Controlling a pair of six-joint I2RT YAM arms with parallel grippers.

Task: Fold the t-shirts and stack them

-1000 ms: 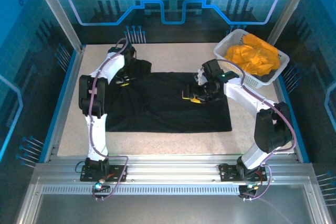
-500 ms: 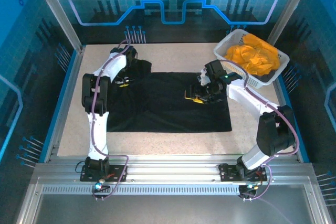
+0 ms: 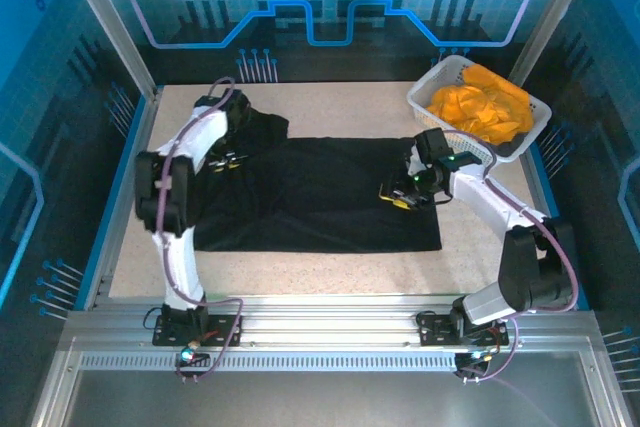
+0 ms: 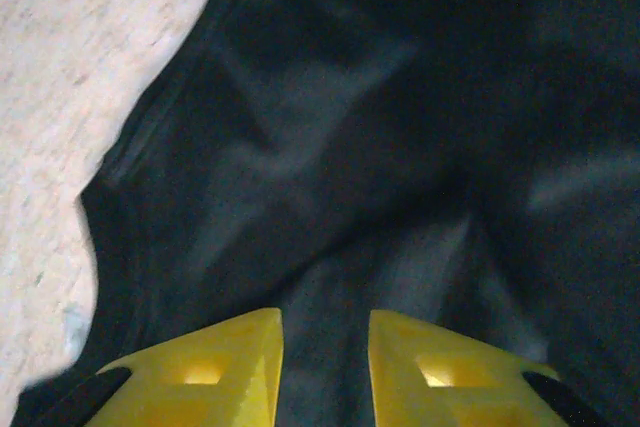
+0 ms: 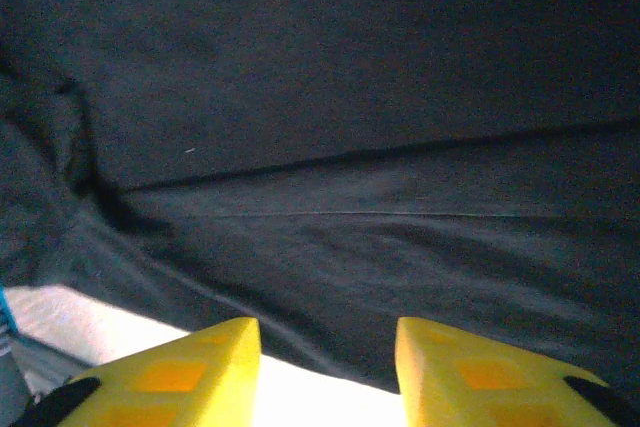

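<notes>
Broadly, the black t-shirt (image 3: 320, 197) is spread flat across the middle of the table (image 3: 340, 107), with one sleeve bunched at its 10 o'clock corner. The left gripper (image 3: 222, 159) is held low by that sleeve — its yellow fingers (image 4: 230, 357) are seen slightly apart, with dark cloth showing through the gap and nothing clamped. The right gripper (image 3: 398, 197) is poised over the shirt's 3 o'clock side, its jaws parted wider and nothing pinched between them. Orange-yellow t-shirts (image 3: 480, 107) are heaped in the white basket (image 3: 425, 97) at the table's 1 o'clock corner, apart from the black one.
</notes>
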